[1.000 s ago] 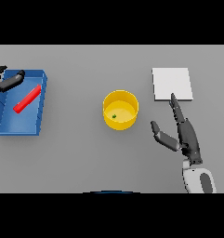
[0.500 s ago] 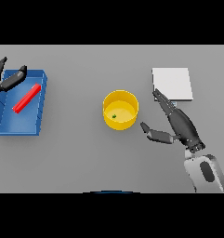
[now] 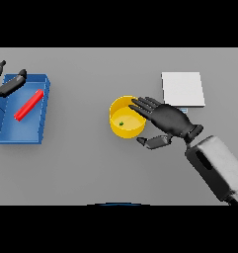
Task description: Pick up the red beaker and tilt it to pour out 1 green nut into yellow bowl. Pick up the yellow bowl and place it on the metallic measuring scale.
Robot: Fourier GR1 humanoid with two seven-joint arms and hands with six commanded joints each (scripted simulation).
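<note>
I see the right hand (image 3: 169, 120) spread wide at the yellow bowl's (image 3: 121, 128) 3 o'clock side, fingers over its rim, thumb below — nothing gripped. A green nut (image 3: 121, 123) lies inside. The scale (image 3: 182, 89) sits at 2 o'clock. The red beaker (image 3: 29, 104) lies in the blue tray (image 3: 21, 136), left hand (image 3: 7, 85) loose over its top-left corner.
</note>
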